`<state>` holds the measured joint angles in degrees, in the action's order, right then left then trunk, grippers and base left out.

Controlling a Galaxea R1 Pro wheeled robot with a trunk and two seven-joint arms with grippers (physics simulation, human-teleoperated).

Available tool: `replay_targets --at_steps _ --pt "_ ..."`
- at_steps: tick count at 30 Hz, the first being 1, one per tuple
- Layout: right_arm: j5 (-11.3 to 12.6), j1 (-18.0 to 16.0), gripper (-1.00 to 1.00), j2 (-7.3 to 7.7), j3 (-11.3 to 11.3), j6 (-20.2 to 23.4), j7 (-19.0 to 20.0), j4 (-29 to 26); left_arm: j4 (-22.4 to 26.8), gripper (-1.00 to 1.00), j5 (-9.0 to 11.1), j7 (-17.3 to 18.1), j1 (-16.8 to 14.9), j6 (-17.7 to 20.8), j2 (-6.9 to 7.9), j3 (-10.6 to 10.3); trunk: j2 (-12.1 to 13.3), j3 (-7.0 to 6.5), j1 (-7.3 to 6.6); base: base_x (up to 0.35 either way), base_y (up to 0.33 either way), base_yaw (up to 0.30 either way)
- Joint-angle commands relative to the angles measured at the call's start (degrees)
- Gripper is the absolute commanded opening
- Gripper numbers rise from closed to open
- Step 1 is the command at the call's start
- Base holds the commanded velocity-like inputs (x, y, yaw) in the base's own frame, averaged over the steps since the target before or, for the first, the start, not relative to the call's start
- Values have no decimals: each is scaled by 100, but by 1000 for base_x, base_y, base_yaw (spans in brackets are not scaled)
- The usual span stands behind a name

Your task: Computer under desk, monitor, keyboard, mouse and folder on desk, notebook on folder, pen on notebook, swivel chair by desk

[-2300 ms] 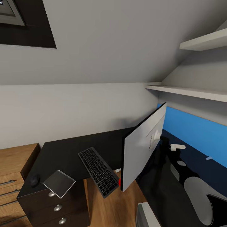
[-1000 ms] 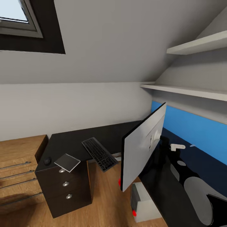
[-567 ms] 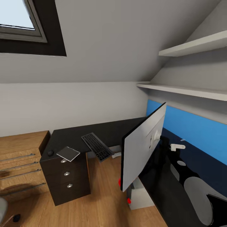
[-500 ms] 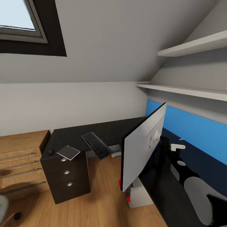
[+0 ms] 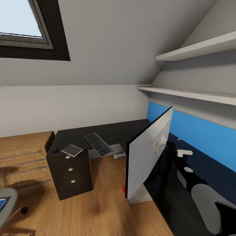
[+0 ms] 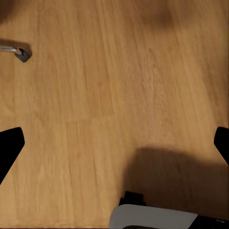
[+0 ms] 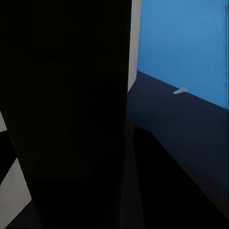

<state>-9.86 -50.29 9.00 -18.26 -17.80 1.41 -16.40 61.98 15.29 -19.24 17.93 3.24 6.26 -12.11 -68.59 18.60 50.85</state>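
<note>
Close up in the head view, back turned to the camera and tilted: the monitor (image 5: 147,157), light grey, with a red dot at its lower corner above the wood floor (image 5: 105,209); impossible to tell whether resting on the desk (image 5: 108,132) or lifted off it. Farther off, on the black top of the desk along the far wall, the keyboard (image 5: 98,144), slanted, near end poking past the front edge. On the corner above the drawer unit (image 5: 70,172), the thin grey notebook (image 5: 72,150), one corner jutting over the edge, and just beside it the small black mouse (image 5: 55,149). At the lower left edge, a slice of the swivel chair (image 5: 8,198) with a sliver of the blue folder (image 5: 1,204) on its seat. Beside the drawer unit, a low wood cabinet (image 5: 23,157). In the right wrist view, on the black top near the blue wall panel (image 7: 186,43), a small pale clip. Left gripper (image 6: 114,145) over bare floor, black fingertips (image 6: 9,148) spread wide apart with nothing between them, well apart from every desk item; a chair castor (image 6: 21,53) off to one side of them. Right gripper: among the dark shapes near the monitor, no telling whether apart, together or clamped.
</note>
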Motion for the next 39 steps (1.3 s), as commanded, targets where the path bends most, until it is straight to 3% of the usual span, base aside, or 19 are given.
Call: replay_targets --at_steps 1,20,28,29,32,39 --pt "-33 -6 -100 -2 -37 -22 10 10 16 100 35 -45 0 27 7 -20 -5 6 -3 -332 -146 0" --pt "-33 -7 -100 -12 -37 -22 -8 12 16 100 35 -45 0 27 13 -1 -5 6 -3 -311 -182 71" --pt "-24 -6 -100 -13 -37 -22 3 13 -11 100 35 -57 0 27 18 26 -5 6 -3 -40 -254 55" --pt "-29 -6 -100 -19 -37 -22 0 12 -198 100 28 -70 0 21 6 234 -5 6 -3 -1 -19 42" --pt "-26 -7 -100 -21 -37 -22 -6 11 -266 100 26 -71 0 13 -9 409 -5 6 -3 0 -7 93" --pt "-24 -6 -100 -21 -37 -23 -3 11 -289 100 26 -78 0 10 -16 437 -5 6 -3 0 -201 149"
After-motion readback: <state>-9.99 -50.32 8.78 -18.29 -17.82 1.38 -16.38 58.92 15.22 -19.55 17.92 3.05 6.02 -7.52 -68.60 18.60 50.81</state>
